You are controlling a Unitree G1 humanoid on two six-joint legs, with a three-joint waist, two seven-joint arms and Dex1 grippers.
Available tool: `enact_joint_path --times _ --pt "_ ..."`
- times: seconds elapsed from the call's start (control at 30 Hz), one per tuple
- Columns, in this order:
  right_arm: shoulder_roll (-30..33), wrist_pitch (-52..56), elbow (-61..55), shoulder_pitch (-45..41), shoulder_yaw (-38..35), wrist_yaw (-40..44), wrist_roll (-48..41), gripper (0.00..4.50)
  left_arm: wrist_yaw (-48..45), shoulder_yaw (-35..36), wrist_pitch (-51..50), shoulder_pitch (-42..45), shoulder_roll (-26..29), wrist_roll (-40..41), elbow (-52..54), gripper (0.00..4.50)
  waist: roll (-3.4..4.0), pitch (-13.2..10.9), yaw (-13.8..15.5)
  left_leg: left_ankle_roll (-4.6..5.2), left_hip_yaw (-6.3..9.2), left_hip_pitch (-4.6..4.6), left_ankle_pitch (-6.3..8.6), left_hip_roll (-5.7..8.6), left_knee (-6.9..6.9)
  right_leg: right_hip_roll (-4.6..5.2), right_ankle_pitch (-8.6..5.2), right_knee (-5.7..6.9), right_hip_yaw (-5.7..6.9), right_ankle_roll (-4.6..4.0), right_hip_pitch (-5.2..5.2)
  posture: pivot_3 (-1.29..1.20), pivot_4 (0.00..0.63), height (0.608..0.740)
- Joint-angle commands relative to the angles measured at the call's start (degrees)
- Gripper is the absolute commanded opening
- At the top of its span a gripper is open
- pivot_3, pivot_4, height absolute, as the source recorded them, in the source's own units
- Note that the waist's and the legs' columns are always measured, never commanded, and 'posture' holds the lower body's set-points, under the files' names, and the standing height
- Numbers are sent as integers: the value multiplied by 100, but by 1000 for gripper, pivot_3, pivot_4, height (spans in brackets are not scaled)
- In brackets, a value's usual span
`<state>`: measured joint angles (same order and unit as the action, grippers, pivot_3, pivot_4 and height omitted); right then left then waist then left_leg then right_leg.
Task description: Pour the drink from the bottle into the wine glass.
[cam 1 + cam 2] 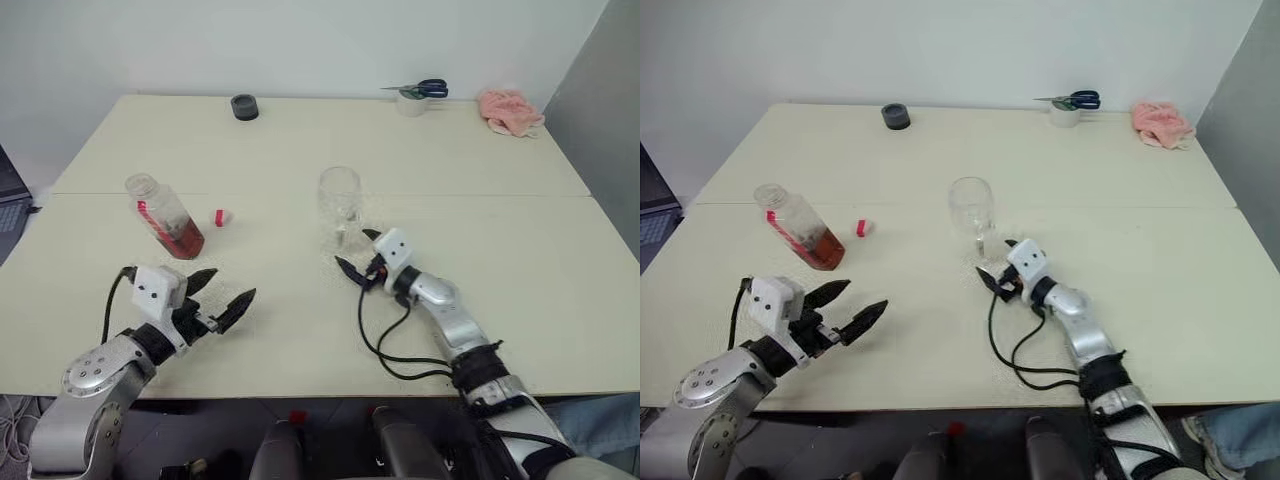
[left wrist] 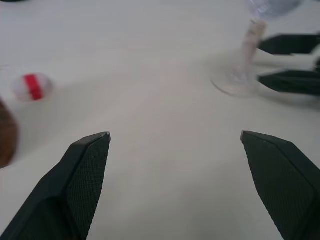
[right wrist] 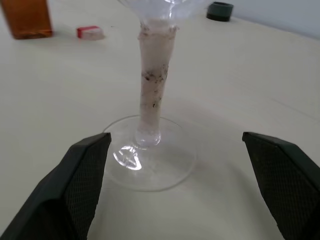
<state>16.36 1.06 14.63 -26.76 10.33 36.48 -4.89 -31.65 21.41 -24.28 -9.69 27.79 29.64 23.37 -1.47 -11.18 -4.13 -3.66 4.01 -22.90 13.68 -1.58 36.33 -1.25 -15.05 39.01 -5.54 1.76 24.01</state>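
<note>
Left end effector (image 1: 221,296) hangs wide and empty — the bottle (image 1: 163,215) stands upright just ahead of it on the counter (image 1: 520,260), uncapped, nearer this arm. Right end effector (image 1: 357,255) gapes empty beside the wine glass (image 1: 340,205) stem.

Scissors (image 1: 420,90), pink cloth (image 1: 510,110), black disc (image 1: 244,106) on table (image 1: 520,260)

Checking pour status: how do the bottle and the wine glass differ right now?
The bottle holds reddish-brown drink in its lower part; the wine glass looks empty. The bottle is squarish with a red label strip; the wine glass is rounded on a stem. The bottle stands by the left gripper, the wine glass by the right gripper. Both are clear, upright and unheld.
</note>
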Motion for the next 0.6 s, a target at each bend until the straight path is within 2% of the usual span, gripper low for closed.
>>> enact_joint_path --times 0.03,0.2,0.27,0.37,0.47,0.6 --pt "1074 1300 -1595 64 -431 1029 -770 4475 68 392 410 -348 -215 4 -285 4500 -1 0 7 0 -1 1 0 0 1 0 0 -1 -1 1 0 0 150 740" --pt "2721 3007 -2532 -381 -796 2514 -1969 4475 86 580 857 -462 -262 -133 -610 4500 -2 -1 10 4 4 10 -1 -8 10 -18 -14 4 1 24 -7 0 150 740" --pt "2899 3535 -2569 -1025 -989 2666 -2443 4475 179 698 976 -340 -232 -125 -674 4500 -1 -3 -25 8 3 21 -3 -12 17 -26 -5 5 -2 18 -17 0 150 740" --pt "2845 4000 -2635 -1905 -1107 2717 -2930 4475 171 771 990 -236 -84 -133 -692 4500 -1 -3 -56 11 -1 29 -6 -18 22 -34 1 4 -4 13 -24 0 150 740" --pt "2485 4413 -2554 -2777 -1057 2313 -3097 4475 187 955 767 -82 204 44 -532 4500 -8 0 -59 11 4 24 -4 -22 17 -37 -1 -3 2 14 -25 0 150 740" --pt "2052 4827 -2690 -3262 -962 2061 -3374 4475 204 1192 396 158 650 279 -414 4500 -10 1 -41 10 5 -9 -4 -19 19 -29 1 -2 2 13 4 0 150 740"
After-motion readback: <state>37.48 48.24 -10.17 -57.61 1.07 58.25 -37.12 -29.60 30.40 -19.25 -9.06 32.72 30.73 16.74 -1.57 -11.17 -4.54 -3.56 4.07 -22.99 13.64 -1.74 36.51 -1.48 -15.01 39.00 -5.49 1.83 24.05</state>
